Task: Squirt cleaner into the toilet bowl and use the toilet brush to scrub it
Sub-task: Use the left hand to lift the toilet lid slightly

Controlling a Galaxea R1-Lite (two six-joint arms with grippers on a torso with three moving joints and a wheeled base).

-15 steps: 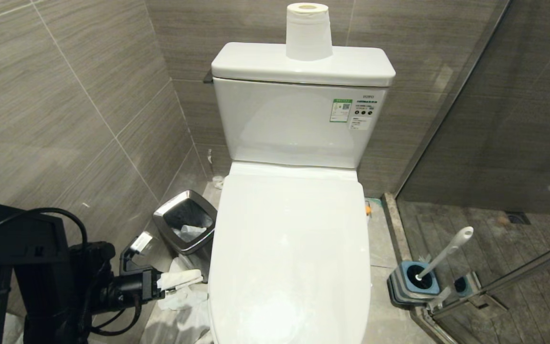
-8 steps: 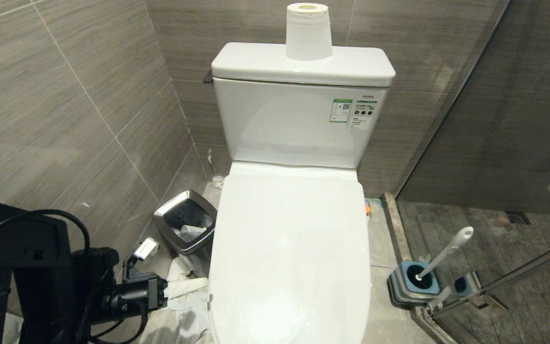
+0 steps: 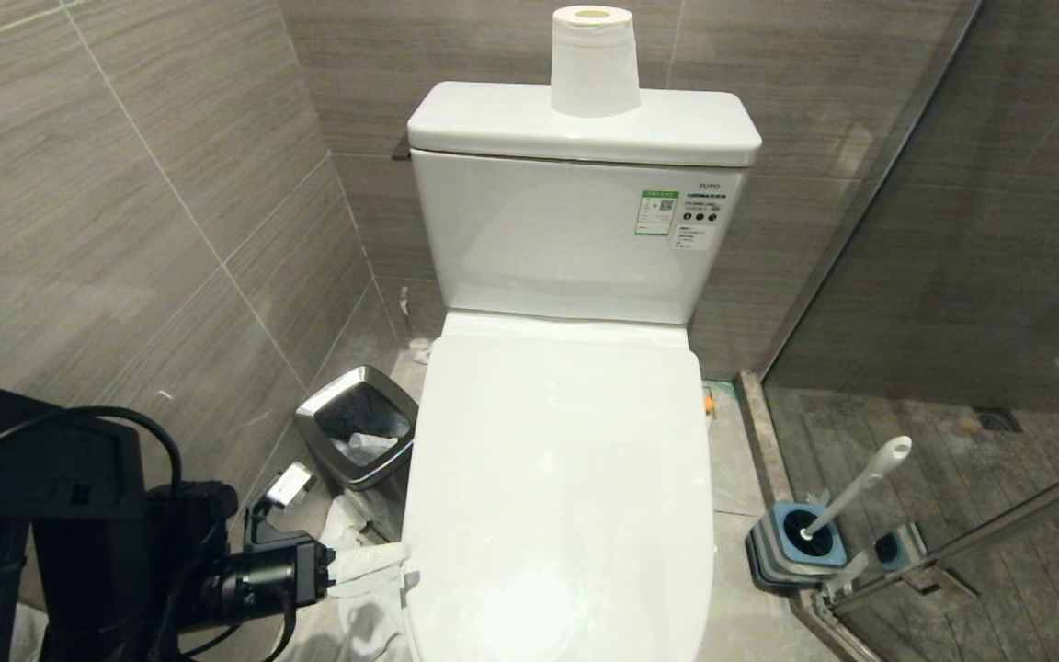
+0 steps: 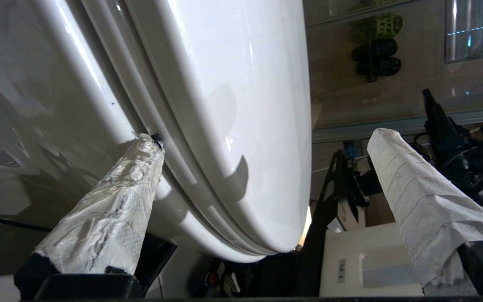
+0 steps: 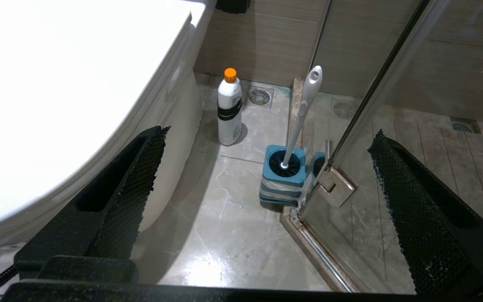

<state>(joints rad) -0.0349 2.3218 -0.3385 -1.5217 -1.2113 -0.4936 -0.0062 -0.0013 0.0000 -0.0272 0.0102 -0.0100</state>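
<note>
White porcelain fills my head view: the toilet bowl (image 3: 557, 487) has its lid down, my left gripper (image 3: 373, 563) sits at its left edge with paper-wrapped fingers (image 3: 366, 557) spread, and the toilet brush (image 3: 851, 492) stands in its blue holder (image 3: 791, 544) on the floor to the right. Left wrist: jaws wide, one finger (image 4: 115, 201) touching the bowl just under the seat rim. Right wrist: I see my right gripper (image 5: 266, 201) open and holding nothing, above the floor near the brush, with an orange-capped bottle (image 5: 229, 108) beside the bowl.

bowl interior hidden under closed toilet lid (image 3: 557, 478), tank sticker (image 3: 656, 212) print unreadable, brush head sunk in blue holder (image 5: 284, 176)
</note>
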